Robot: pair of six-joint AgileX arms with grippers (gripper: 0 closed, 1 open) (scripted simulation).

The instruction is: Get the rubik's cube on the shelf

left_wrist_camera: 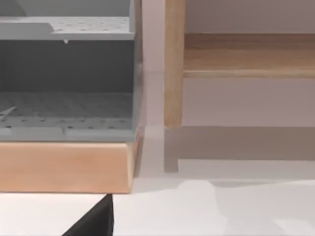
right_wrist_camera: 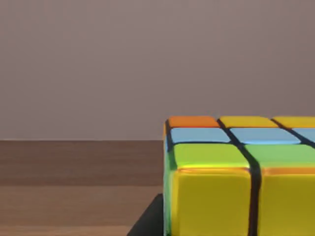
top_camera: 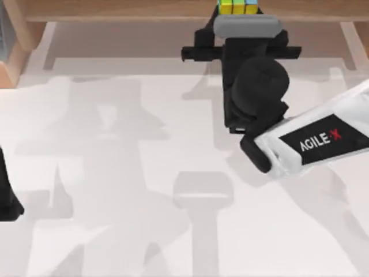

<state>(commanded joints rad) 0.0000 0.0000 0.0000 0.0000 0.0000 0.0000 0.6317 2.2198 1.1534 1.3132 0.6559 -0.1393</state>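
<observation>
The right claw [top_camera: 237, 17] reaches over the shelf [top_camera: 115, 8] at the counter's far edge, with the cube [top_camera: 237, 6] at its tip; its grip cannot be told.

White tabletop [top_camera: 115, 173] open, shelf [top_camera: 115, 10] and grey rack [left_wrist_camera: 66, 73] bounding far edge

Top view: rubik's cube [top_camera: 237, 6] cut off by upper edge, near part covered by right arm's wrist. Shelf [top_camera: 115, 10] runs past right edge. Left arm [top_camera: 7, 196] cropped at left edge. Right wrist view: cube cropped at right and lower edges.
</observation>
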